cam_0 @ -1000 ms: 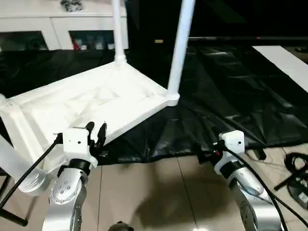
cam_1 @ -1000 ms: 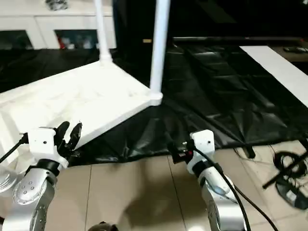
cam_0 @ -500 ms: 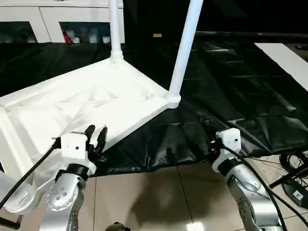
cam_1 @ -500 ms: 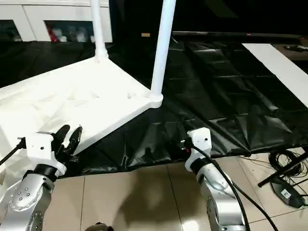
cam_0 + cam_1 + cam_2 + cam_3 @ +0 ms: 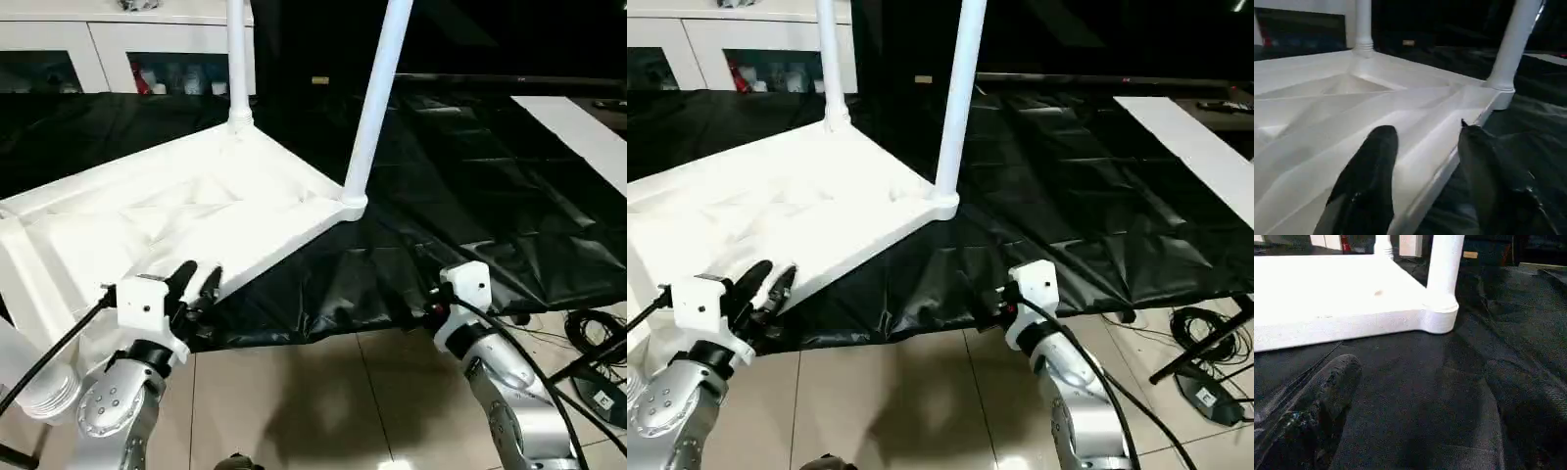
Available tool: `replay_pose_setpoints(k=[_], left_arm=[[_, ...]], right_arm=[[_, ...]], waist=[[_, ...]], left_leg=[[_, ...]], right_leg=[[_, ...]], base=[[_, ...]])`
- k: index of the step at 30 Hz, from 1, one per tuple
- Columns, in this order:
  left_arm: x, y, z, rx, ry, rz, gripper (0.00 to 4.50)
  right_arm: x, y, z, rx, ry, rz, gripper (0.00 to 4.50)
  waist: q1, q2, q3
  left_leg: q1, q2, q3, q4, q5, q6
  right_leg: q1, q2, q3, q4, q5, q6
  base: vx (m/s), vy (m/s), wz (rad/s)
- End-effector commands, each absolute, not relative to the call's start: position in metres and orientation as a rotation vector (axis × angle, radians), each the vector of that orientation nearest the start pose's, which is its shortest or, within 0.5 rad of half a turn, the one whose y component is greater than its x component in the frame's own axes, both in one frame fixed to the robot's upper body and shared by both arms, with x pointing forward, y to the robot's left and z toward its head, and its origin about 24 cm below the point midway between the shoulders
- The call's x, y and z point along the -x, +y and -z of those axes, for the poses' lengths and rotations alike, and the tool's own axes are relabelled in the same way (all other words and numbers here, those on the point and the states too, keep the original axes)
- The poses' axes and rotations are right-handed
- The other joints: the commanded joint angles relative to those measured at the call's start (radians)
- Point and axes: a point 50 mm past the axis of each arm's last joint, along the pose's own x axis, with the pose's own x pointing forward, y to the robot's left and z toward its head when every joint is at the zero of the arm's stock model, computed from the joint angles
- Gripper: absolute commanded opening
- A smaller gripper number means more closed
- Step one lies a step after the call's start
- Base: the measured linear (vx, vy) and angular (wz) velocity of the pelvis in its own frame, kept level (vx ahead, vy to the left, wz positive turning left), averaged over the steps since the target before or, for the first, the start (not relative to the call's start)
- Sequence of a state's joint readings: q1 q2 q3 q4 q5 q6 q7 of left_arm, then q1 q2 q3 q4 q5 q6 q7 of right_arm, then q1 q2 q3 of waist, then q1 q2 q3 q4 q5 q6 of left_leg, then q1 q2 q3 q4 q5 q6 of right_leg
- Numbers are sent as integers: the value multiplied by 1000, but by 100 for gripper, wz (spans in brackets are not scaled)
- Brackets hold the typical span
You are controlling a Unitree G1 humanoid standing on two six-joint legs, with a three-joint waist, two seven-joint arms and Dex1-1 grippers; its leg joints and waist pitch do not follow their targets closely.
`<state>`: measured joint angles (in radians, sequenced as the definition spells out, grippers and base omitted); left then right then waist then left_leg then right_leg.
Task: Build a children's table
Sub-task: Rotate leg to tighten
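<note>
i seem to be in an indoor room set up as a test or lab space: beige floor tiles (image 5: 294, 392), a table top covered by a crinkled black plastic sheet (image 5: 470, 206), loose black cables (image 5: 598, 338) at the side, and a white cabinet with glass doors (image 5: 127, 59) along the back wall, small items behind its glass.
</note>
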<state>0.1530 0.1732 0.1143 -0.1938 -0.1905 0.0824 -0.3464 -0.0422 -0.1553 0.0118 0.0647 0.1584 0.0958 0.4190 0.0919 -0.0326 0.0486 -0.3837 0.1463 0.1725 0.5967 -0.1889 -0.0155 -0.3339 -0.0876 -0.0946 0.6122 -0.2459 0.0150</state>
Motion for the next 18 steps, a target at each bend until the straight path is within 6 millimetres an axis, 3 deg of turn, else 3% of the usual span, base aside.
replay_pose_setpoints(k=[1,5,6,8,10,12,14,15,16,18], left_arm=[[-220,196,-55,-32,18,226,263],[-218,195,-56,0,16,252,263],[-216,195,-56,24,16,267,299],[-207,194,-57,63,14,338,303],[-203,197,-57,58,18,359,304],[-204,206,-55,-15,37,316,343],[-207,212,-55,-69,45,276,346],[-211,212,-57,-61,40,277,341],[-212,212,-57,-55,39,280,366],[-214,209,-59,-50,38,307,366]], right_arm=[[-260,-157,-34,-17,107,-438,450],[-263,-153,-36,-8,92,-468,450],[-263,-153,-37,-13,90,-468,450],[-264,-152,-37,-17,89,-470,450],[-263,-150,-36,-20,91,-480,450],[-262,-147,-35,-27,99,-498,450],[-264,-143,-34,-26,107,-519,450],[-271,-137,-36,-18,98,-543,450],[-273,-135,-37,-16,95,-549,450],[-287,-126,-42,1,85,-587,450]], waist=[[3,8,-37],[4,10,-42],[3,9,-42],[4,7,-44],[2,7,-44],[2,6,-41],[1,13,-39],[-1,11,-38],[-2,12,-38],[-3,15,-38]], left_leg=[[23,103,-49,-108,-363,-67],[22,104,-46,-103,-300,-48],[20,103,-46,-103,-288,-44],[20,104,-44,-101,-254,-30],[21,102,-41,-100,-248,-21],[19,100,-41,-101,-257,-12],[24,102,-42,-103,-298,-25],[24,102,-43,-105,-308,-31],[25,101,-44,-107,-331,-46],[28,103,-45,-108,-358,-71]], right_leg=[[-1,-92,73,-84,-179,-133],[3,-91,72,-75,-92,-151],[5,-90,71,-72,-75,-154],[7,-89,69,-66,-23,-170],[7,-86,69,-65,-10,-172],[7,-84,69,-67,-27,-168],[3,-84,71,-73,-77,-158],[3,-85,71,-74,-91,-156],[1,-87,70,-75,-126,-163],[-3,-88,71,-76,-160,-167]], base=[[0,0,0],[0,0,0],[0,0,0],[0,0,0],[0,0,0],[0,0,0],[0,0,0],[0,0,0],[0,0,0],[0,0,0]])
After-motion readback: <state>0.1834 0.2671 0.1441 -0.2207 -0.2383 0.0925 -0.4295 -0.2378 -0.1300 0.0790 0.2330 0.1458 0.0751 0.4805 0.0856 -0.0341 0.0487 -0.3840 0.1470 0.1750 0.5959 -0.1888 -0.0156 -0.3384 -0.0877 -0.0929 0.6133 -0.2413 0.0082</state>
